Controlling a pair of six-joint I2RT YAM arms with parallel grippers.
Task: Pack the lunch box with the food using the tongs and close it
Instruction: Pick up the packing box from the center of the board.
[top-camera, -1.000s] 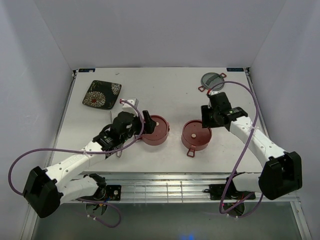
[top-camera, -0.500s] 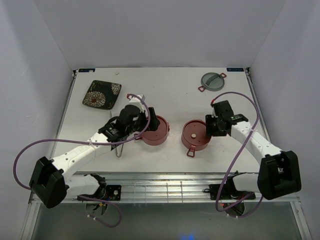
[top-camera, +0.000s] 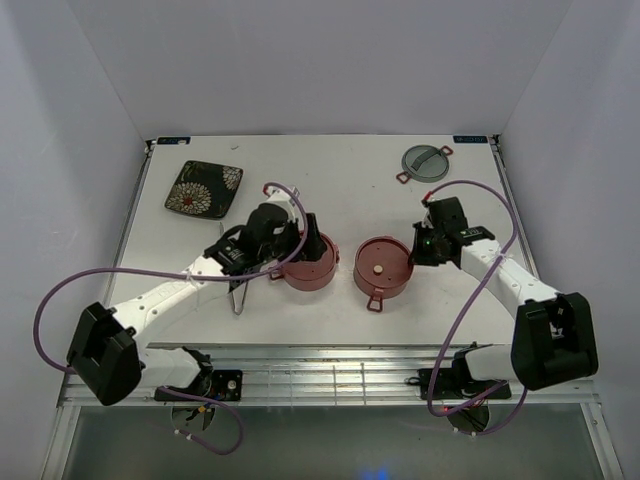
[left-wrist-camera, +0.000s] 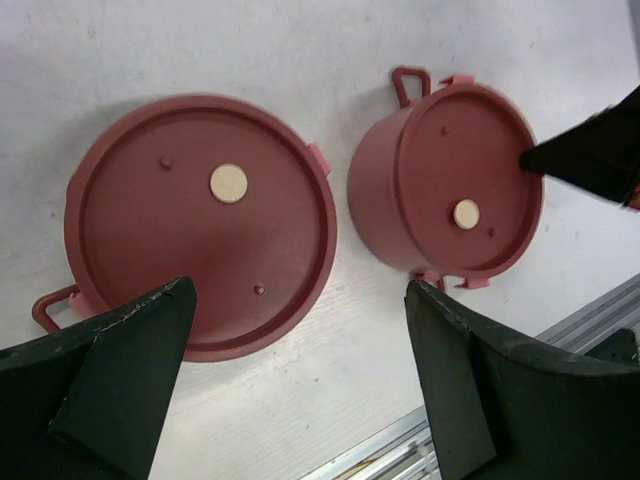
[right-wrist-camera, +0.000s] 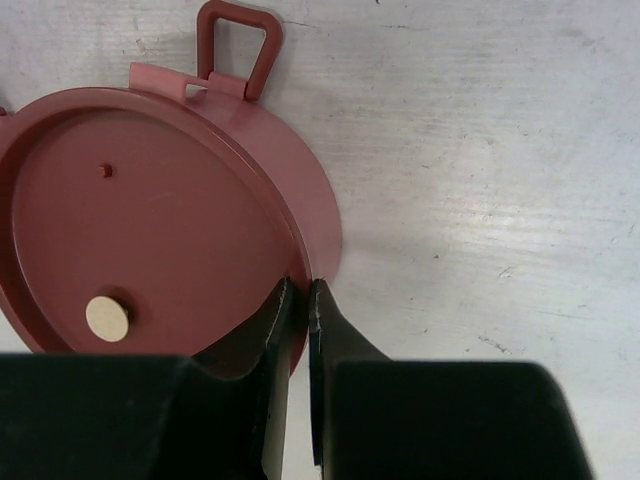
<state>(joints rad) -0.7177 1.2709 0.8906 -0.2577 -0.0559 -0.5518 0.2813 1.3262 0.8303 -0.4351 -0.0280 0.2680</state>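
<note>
The lunch box stands as two dark-red bowls, each covered by a flat red disc lid. The left bowl (top-camera: 312, 266) (left-wrist-camera: 200, 225) lies under my left gripper (top-camera: 303, 243) (left-wrist-camera: 300, 350), which hangs open above its edge and holds nothing. My right gripper (top-camera: 418, 248) (right-wrist-camera: 300, 290) is shut on the right-hand rim of the right bowl (top-camera: 380, 268) (right-wrist-camera: 150, 225) (left-wrist-camera: 450, 195). The grey top lid (top-camera: 426, 162) lies at the far right. The tongs (top-camera: 237, 300) show as a thin silver piece under my left arm. No food is visible.
A dark patterned square plate (top-camera: 204, 188) sits at the far left. The two bowls are a small gap apart. The metal rail of the table's near edge (top-camera: 330, 355) runs just in front of them.
My right gripper has closed on the right bowl's rim, and that bowl has slid left toward the other bowl. My left arm has reached further right over the left bowl.
</note>
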